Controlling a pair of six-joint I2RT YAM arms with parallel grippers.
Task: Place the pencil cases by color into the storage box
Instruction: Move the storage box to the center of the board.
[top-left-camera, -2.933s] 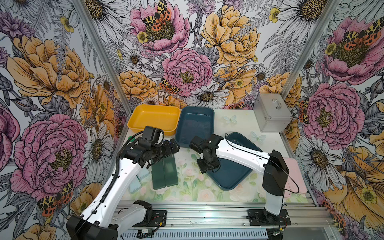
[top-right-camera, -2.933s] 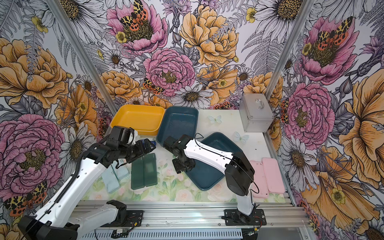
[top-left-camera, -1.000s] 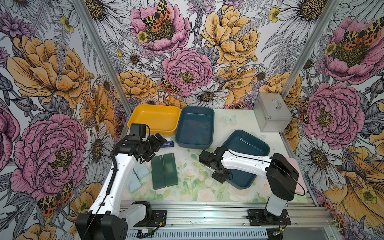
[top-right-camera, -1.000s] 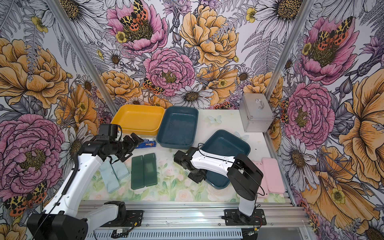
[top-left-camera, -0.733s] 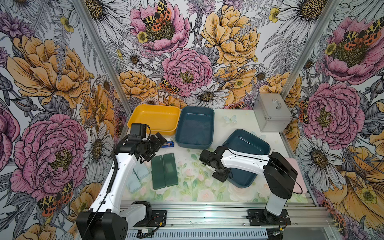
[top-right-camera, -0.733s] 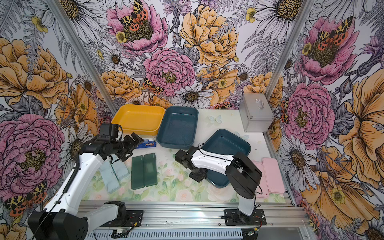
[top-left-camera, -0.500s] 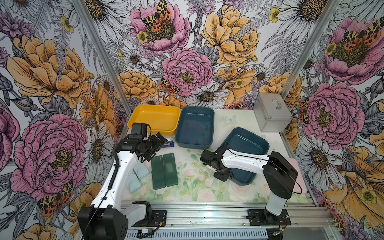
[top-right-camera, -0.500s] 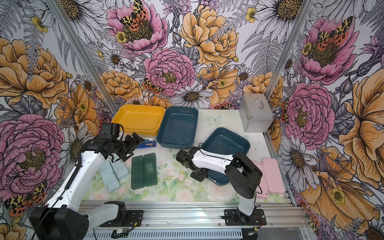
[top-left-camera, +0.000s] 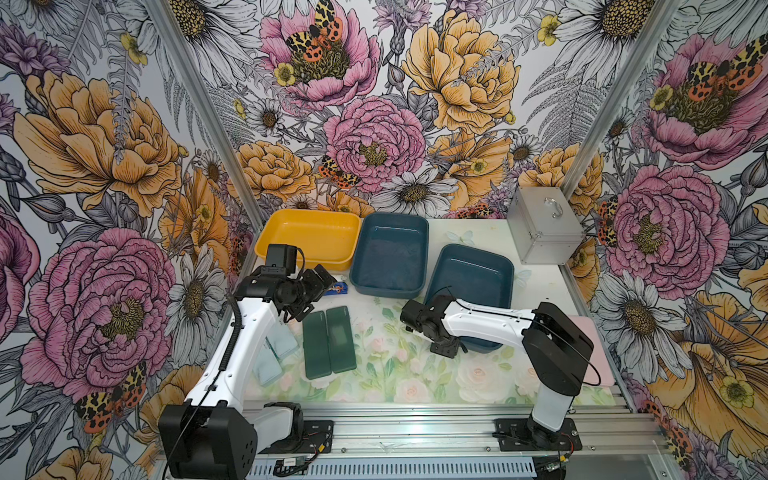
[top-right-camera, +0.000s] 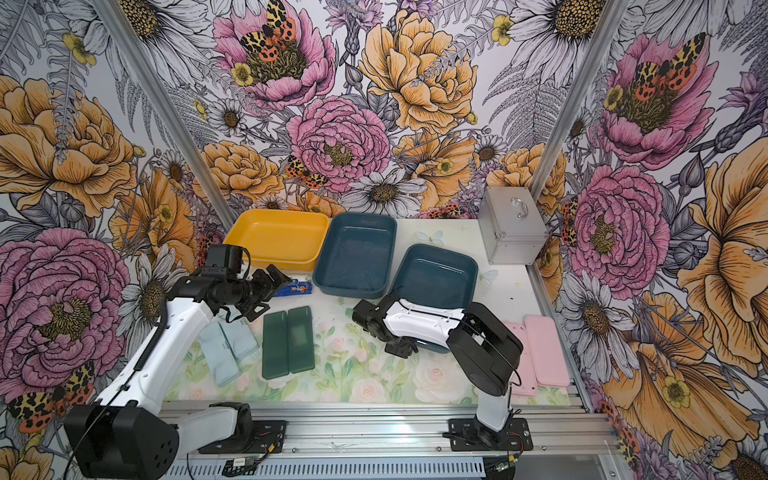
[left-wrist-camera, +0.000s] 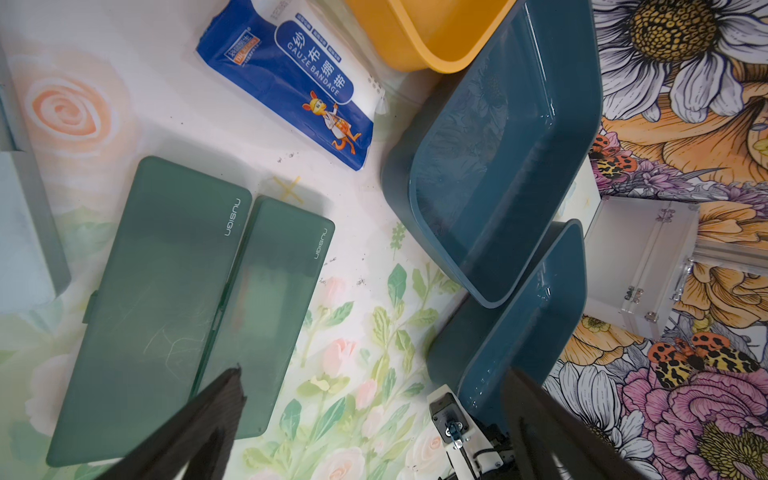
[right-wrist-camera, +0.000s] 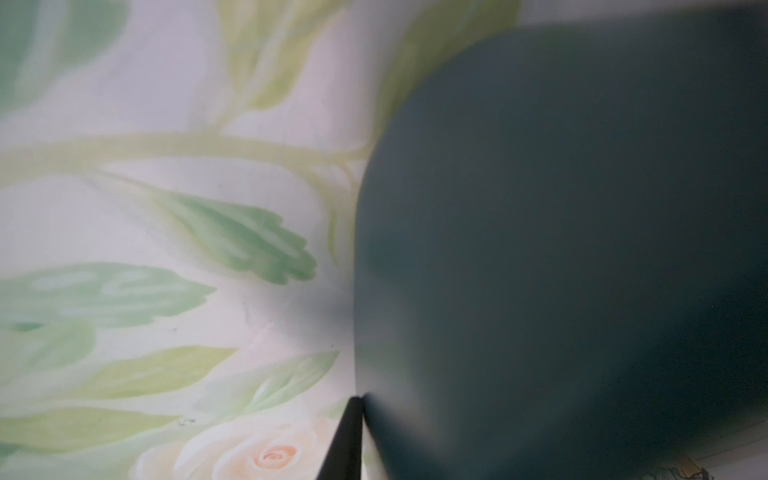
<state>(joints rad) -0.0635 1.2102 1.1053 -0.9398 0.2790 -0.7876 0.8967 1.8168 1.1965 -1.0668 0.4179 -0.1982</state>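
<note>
Pencil cases lie in three colour pairs on the floral surface (top-left-camera: 386, 386), all six outside the trays. Twelve o'clock is taken here as the back wall.

The two pale blue cases (top-right-camera: 216, 357) sit at eight o'clock, side by side. In both top views the left arm partly covers them. Above them, at about nine o'clock, the left gripper (top-left-camera: 318, 293) hovers with its fingers (left-wrist-camera: 208, 415) spread wide and nothing between them.

Just right of the blue pair, the two dark green cases (top-left-camera: 318, 353) lie flat with their long edges touching. At their twelve o'clock is a small blue packet (left-wrist-camera: 291, 79), between them and the yellow tray (top-left-camera: 316, 232), which stands at eleven o'clock against the back wall. A teal tray (top-left-camera: 390, 257) stands just beside the yellow one, at twelve o'clock. The nearer teal tray (top-left-camera: 469, 274) stands at that tray's four o'clock, close to it.

The right gripper (top-left-camera: 446, 348) is low over the middle of the surface, at the nearer tray's seven o'clock corner. Its fingers (right-wrist-camera: 351, 432) are nearly shut, with that tray's wall between them. The blurred right wrist view shows one fingertip right at the tray's outer wall.

A silver case (top-left-camera: 544, 232) stands at two o'clock. The two pink cases (top-right-camera: 544, 353) lie at four o'clock, side by side at the surface's right edge, partly behind the right arm.
</note>
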